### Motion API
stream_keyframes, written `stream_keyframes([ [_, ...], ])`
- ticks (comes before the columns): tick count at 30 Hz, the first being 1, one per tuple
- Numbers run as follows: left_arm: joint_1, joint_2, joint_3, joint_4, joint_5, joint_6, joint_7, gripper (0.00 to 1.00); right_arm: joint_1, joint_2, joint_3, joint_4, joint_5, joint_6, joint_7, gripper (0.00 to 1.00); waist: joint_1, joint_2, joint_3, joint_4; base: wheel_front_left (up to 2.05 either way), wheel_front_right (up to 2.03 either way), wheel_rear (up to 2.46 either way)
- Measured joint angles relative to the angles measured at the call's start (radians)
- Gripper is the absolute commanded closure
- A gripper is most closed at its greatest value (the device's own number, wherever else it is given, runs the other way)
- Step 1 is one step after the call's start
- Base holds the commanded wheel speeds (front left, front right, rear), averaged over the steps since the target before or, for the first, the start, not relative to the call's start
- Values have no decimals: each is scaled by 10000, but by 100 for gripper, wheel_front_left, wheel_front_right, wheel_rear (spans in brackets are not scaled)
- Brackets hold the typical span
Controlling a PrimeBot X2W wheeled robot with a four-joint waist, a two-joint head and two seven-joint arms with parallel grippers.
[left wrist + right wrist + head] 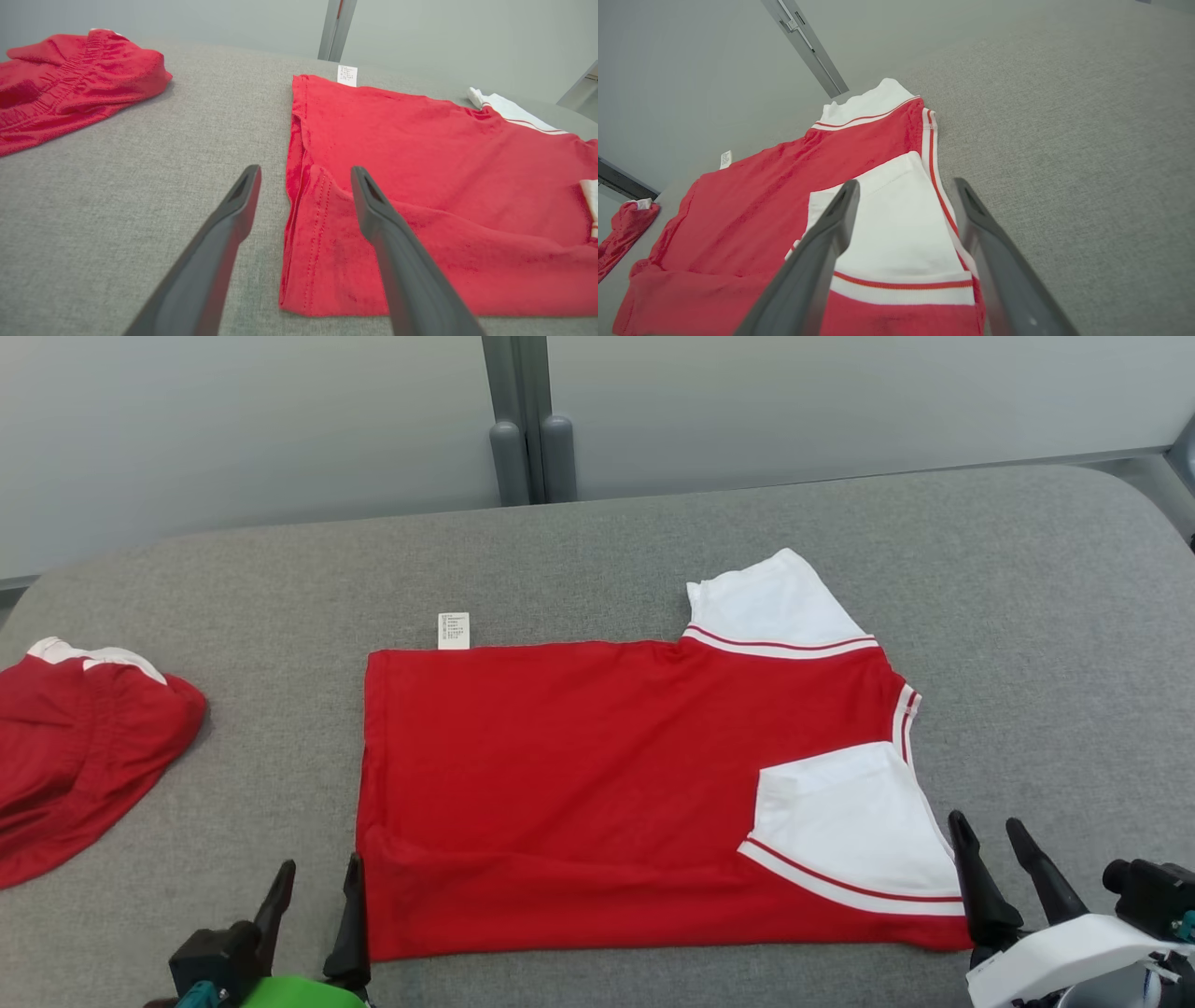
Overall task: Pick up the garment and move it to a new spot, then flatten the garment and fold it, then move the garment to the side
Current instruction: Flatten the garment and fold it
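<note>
Currently the red jersey shirt with white sleeves (560, 784) lies half-folded on the grey fabric-covered bench (280, 569). Left hand (321, 861) and right hand (983, 819) stand wide, empty, at its near corners; a dragging finger could catch the hem and undo the fold.

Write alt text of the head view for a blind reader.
A red-and-white shirt lies partly folded on the grey table, the left gripper and right gripper, both open, at its near corners. Another red garment lies far left.
</note>
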Motion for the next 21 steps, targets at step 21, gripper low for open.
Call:
stream_keyframes([
  [21, -177, -533, 2174, -1699, 2190, -82, -2, 0, -673, 520, 713, -445, -3003, 0, -1958, 0, 0, 0, -514, 26, 0, 0, 0],
])
